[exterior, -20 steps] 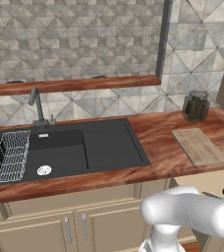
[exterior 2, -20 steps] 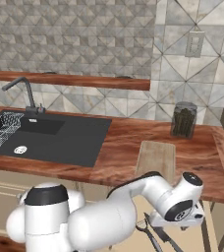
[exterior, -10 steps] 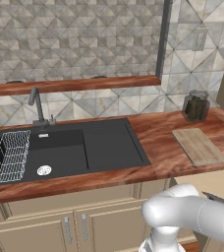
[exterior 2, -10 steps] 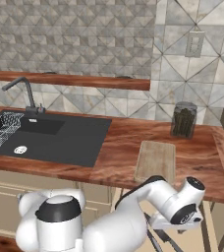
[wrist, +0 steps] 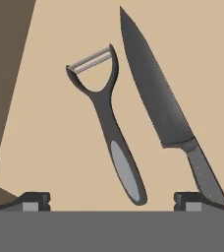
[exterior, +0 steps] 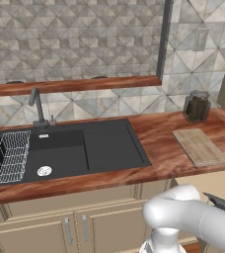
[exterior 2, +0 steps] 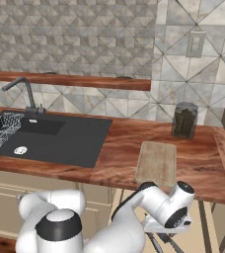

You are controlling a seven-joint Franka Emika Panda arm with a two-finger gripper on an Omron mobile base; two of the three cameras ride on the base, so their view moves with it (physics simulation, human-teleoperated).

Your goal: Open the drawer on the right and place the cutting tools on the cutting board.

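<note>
Hand view shows the gripper [wrist: 111, 202] with jaws spread wide and empty, hovering over the beige drawer floor [wrist: 55, 147]; between the fingertips lies the peeler [wrist: 109, 133], its handle end nearest; just beside it, apart, lies the knife [wrist: 158, 98], its handle by one fingertip [wrist: 192, 201]; a descent may strike that handle, or catch both tools; the cutting board [exterior 2: 156, 162] waits on the countertop [exterior 2: 203, 163] above.
</note>
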